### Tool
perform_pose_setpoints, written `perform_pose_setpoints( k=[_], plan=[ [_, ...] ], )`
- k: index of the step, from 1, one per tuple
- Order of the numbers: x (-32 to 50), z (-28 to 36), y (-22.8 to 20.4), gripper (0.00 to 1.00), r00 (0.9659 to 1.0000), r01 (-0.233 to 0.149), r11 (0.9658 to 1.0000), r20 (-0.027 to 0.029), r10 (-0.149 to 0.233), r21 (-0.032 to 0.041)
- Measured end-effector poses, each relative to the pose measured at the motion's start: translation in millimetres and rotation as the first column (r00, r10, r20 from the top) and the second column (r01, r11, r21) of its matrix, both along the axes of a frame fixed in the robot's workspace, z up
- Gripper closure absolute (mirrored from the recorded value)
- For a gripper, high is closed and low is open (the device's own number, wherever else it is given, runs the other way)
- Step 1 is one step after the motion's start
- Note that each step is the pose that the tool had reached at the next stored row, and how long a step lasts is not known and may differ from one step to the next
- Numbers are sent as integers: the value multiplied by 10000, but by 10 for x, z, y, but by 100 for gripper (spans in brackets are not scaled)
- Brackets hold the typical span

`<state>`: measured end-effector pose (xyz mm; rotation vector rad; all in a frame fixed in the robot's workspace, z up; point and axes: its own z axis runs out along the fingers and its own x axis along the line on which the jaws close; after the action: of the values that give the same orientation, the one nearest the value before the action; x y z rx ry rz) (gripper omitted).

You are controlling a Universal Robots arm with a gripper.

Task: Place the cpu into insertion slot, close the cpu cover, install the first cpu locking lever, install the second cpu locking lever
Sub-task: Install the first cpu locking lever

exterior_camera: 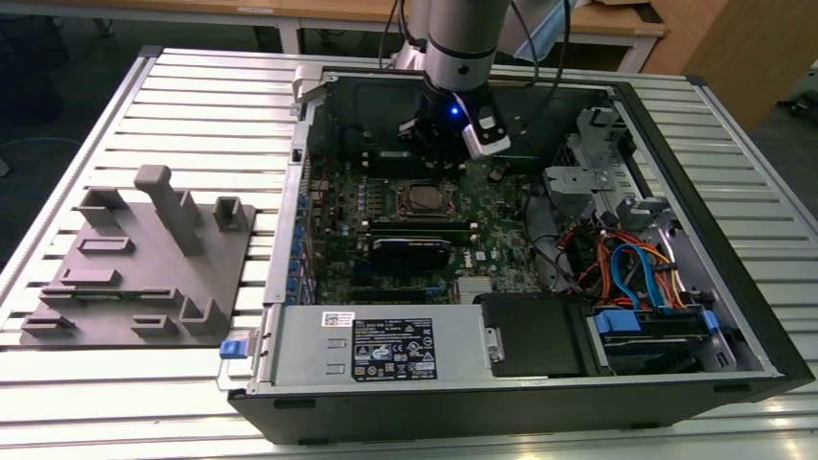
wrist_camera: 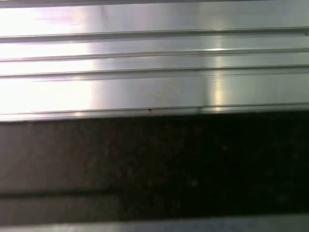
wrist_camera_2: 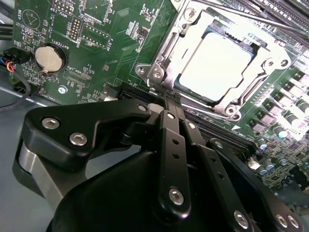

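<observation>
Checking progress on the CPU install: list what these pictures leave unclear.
- Cpu: glare washes out its top; seating in the insertion slot is too small to judge in the exterior view.
- Cpu cover: locking levers partly cut off by the edge.

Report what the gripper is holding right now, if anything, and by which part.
Nothing. In the second wrist view the gripper is shut with nothing between its fingers, its tip beside the cpu cover, which lies closed over the cpu.
</observation>
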<state>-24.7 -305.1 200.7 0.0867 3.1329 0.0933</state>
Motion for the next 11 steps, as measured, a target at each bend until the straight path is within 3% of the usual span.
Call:
perform_pose_setpoints(
  k=[11],
  plan=[
    [0,0,-5,90,10000,0,10000,1,0,0]
  ],
)
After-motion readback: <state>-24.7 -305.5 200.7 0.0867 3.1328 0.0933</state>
